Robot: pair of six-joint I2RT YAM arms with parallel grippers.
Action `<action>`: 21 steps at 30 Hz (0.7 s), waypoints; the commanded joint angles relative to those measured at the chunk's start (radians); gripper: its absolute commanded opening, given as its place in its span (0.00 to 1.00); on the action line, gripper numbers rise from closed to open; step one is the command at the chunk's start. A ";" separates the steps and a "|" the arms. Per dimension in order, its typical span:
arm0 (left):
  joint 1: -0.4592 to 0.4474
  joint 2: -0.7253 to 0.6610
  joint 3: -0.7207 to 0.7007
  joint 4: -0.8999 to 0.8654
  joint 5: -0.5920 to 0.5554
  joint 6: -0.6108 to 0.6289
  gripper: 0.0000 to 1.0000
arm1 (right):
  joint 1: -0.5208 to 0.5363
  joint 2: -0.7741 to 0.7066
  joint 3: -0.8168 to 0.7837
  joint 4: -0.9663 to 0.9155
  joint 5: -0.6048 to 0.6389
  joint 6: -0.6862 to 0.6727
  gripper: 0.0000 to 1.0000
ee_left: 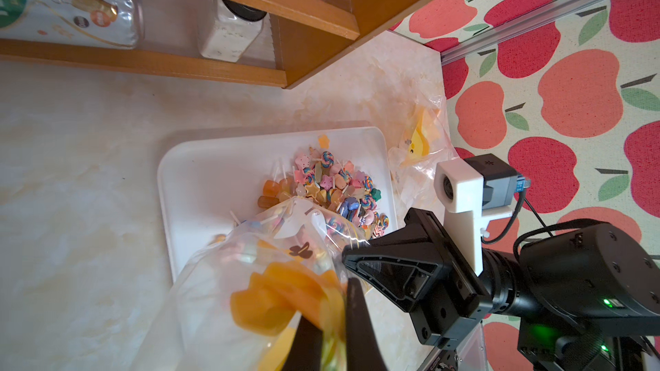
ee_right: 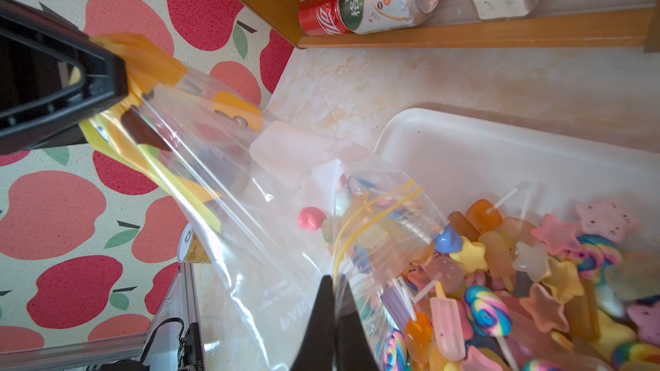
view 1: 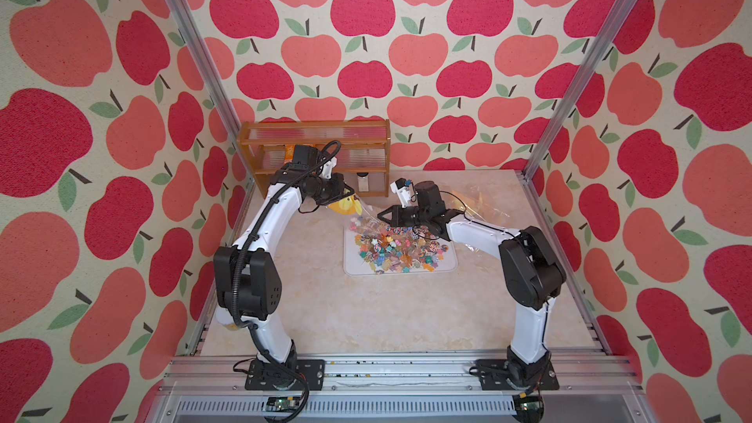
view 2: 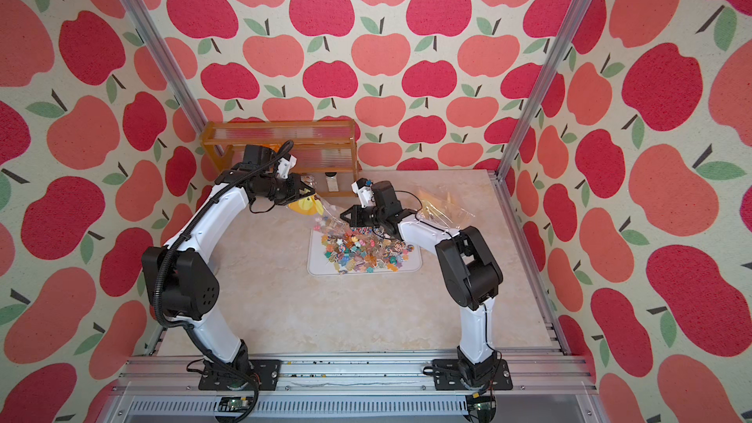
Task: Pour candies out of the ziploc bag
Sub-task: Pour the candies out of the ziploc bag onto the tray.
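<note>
Here both jaws pinch the crinkly clear ziploc bag [ee_right: 250, 230] above glossy candies [ee_right: 535, 273]

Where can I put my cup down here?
The wide bare table between the white tray and the front rail is free. Crowded: the tray, piled with candies, and the strip between it and the shelf, where the bag hangs.

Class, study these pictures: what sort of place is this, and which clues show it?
Probably a staged robot test cell, not a home: left arm and right arm bolted to an aluminium rail, and apple-print walls on a metal frame.
</note>
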 commanded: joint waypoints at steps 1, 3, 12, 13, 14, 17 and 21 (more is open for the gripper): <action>0.070 -0.022 0.084 0.117 -0.052 0.024 0.00 | -0.018 0.058 -0.050 -0.218 0.045 0.002 0.00; 0.072 -0.021 0.083 0.116 -0.055 0.026 0.00 | -0.017 0.064 -0.051 -0.220 0.047 -0.001 0.00; 0.077 0.013 0.124 0.094 -0.057 0.042 0.00 | -0.017 0.108 -0.028 -0.219 0.044 -0.003 0.00; 0.078 0.019 0.129 0.092 -0.056 0.042 0.00 | -0.017 0.114 -0.023 -0.222 0.045 -0.003 0.00; 0.080 0.024 0.133 0.090 -0.056 0.042 0.00 | -0.017 0.119 -0.017 -0.225 0.043 -0.003 0.00; 0.079 0.030 0.139 0.091 -0.055 0.042 0.00 | -0.017 0.124 -0.008 -0.219 0.043 0.001 0.00; 0.081 0.041 0.147 0.091 -0.064 0.046 0.00 | -0.017 0.139 0.018 -0.226 0.042 0.001 0.00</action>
